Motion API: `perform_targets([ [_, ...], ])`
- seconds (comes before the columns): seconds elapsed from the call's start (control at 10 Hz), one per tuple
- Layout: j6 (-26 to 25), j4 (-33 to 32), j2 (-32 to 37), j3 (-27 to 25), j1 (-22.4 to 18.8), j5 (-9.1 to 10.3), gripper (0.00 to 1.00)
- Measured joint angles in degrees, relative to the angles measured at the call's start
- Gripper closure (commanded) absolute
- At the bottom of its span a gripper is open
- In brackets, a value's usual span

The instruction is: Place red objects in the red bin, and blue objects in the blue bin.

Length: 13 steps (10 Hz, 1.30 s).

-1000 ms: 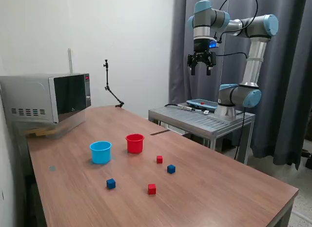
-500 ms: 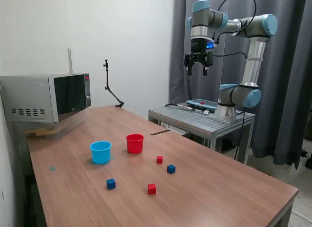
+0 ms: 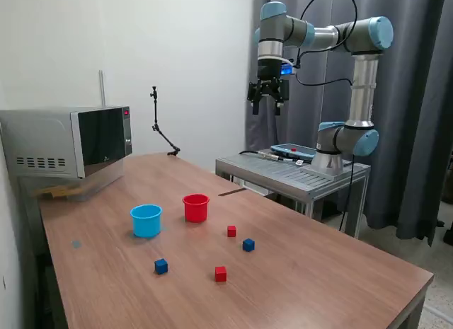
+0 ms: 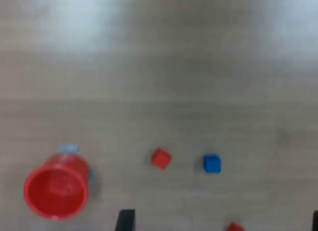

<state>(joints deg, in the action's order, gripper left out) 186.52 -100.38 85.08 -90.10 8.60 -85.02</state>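
Observation:
On the wooden table (image 3: 318, 272), the red cup (image 3: 196, 207) and the light blue cup (image 3: 146, 220) stand side by side. Two red cubes (image 3: 231, 231) (image 3: 221, 274) and two dark blue cubes (image 3: 248, 245) (image 3: 161, 266) lie loose in front of them. My gripper (image 3: 267, 106) hangs high above the table's far edge, open and empty. The wrist view is blurred. It shows the red cup (image 4: 56, 191), bits of light blue tape (image 4: 68, 149) behind it, a red cube (image 4: 160, 158), a blue cube (image 4: 212, 163) and a second red cube (image 4: 234, 227) at the edge. Two dark fingertips show there.
A microwave (image 3: 67, 141) stands at the table's back on the exterior view's left. A thin black stand (image 3: 161, 127) rises at the far edge. A metal side table (image 3: 294, 175) carries the arm's base (image 3: 333, 156). Dark curtains hang behind.
The arm has swung toward the exterior view's left, carrying the gripper over the table's far edge. The gripper stays open. The cups and cubes have not moved.

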Motion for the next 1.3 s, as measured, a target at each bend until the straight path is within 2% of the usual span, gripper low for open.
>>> perform_targets([
  [0.3, -1.12, -6.49, -8.09, 4.17, -2.46, 0.02, 0.00],
  [0.5, -3.92, -9.86, -13.23, 5.85, -4.24, -0.02, 0.00],
  [1.0, -9.16, -14.77, -24.20, 11.51, -5.05, -0.06, 0.00],
  [1.3, -12.27, -16.48, -28.33, 12.40, -5.06, -0.19, 0.00],
])
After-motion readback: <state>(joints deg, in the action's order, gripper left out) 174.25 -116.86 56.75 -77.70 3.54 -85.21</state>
